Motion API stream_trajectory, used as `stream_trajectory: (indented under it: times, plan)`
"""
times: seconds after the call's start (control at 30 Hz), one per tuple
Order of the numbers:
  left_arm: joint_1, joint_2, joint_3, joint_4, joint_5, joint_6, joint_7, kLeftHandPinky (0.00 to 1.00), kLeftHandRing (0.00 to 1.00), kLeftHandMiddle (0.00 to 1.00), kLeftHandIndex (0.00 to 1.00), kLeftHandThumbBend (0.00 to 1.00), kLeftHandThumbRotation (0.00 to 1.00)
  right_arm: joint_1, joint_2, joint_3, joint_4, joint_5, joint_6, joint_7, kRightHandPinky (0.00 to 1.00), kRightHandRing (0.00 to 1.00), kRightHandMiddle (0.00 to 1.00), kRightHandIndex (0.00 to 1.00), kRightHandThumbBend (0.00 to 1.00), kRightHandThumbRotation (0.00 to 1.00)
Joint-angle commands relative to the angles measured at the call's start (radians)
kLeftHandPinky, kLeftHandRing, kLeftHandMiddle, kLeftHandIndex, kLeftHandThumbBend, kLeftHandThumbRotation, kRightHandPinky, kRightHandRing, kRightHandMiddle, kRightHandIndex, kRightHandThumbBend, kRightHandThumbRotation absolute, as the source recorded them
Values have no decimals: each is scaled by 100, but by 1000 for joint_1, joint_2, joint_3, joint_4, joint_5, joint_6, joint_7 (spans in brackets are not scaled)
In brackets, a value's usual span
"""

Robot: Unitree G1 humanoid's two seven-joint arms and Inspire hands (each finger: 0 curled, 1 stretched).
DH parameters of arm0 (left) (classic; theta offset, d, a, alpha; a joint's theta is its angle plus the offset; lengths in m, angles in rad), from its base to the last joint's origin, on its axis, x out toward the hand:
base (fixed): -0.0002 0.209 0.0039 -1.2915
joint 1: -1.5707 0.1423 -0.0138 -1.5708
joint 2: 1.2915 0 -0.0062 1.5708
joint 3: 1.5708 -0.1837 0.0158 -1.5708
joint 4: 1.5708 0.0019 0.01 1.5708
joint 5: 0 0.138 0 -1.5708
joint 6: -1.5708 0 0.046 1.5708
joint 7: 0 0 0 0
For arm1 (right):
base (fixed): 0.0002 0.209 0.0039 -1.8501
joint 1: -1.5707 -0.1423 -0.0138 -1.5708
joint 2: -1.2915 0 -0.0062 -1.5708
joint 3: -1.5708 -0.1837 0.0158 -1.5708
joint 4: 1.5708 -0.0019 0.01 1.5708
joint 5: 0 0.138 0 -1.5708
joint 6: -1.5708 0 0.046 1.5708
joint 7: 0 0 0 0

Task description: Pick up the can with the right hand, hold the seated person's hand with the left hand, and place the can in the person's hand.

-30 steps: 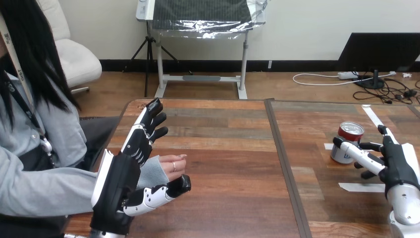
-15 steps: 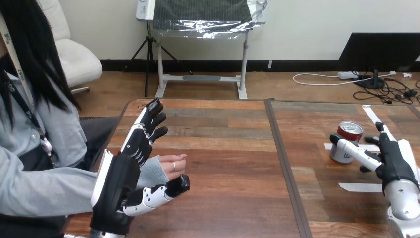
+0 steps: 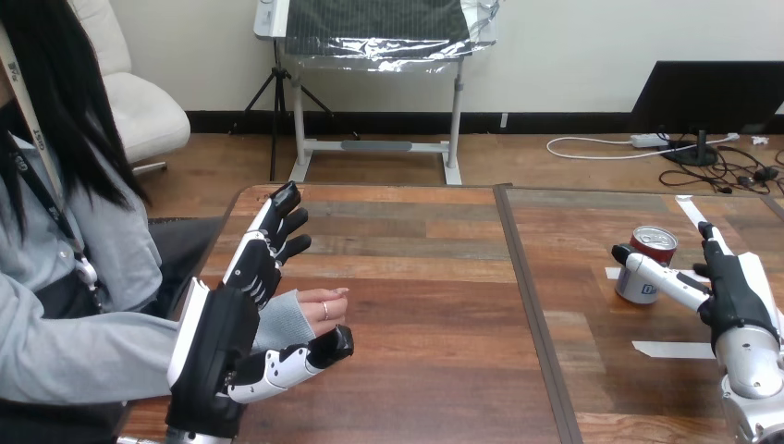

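A red and silver can (image 3: 650, 264) stands upright on the right tabletop. My right hand (image 3: 733, 294) is just right of it, open. Its thumb (image 3: 647, 270) stretches across the can's near side to its left edge, and its straight fingers (image 3: 710, 237) point away beside the can. At the left, my left hand (image 3: 226, 324) is open with straight fingers (image 3: 275, 231) pointing up the table. The person's hand (image 3: 321, 309) lies in the gap between those fingers and my thumb (image 3: 300, 357), which sits under it. Nothing is curled round the person's hand.
White tape strips lie on the right tabletop: one (image 3: 670, 350) near my right hand, one (image 3: 690, 213) behind the can. A seam (image 3: 527, 296) divides the two tabletops. The person's grey sleeve (image 3: 83, 356) rests along the left edge.
My right hand has slid a little farther up the table beside the can, and its thumb tip has reached the can's left edge. The left hand and the person's hand have stayed put.
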Motion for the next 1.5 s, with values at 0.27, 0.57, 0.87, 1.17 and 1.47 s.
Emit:
stream_trajectory:
  times: [0.27, 0.57, 0.87, 1.17, 1.47]
  plan:
    - [-45, 12, 17, -7, 1, -22, 6, 86, 93, 95, 93, 100, 53, -110, -37, 6, -7, -8, -4, -1, 92, 99, 99, 100, 100, 59]
    - [-43, 16, 15, -11, -11, -18, -4, 87, 93, 96, 94, 100, 52, -121, -39, 8, -8, -15, 3, -6, 86, 96, 95, 100, 100, 60]
    - [-45, 20, 18, -4, -10, -19, -4, 88, 93, 96, 94, 100, 52, -125, -39, 5, -6, -16, -4, -4, 70, 81, 80, 100, 100, 57]
    - [-47, 22, 18, -2, -18, -16, -11, 88, 93, 95, 93, 100, 53, -132, -41, 5, -3, -16, 5, 8, 58, 71, 65, 100, 100, 55]
    - [-49, 26, 23, 1, -16, -18, -7, 87, 92, 95, 93, 100, 54, -138, -44, 18, 2, -33, 12, 7, 75, 88, 82, 100, 100, 53]
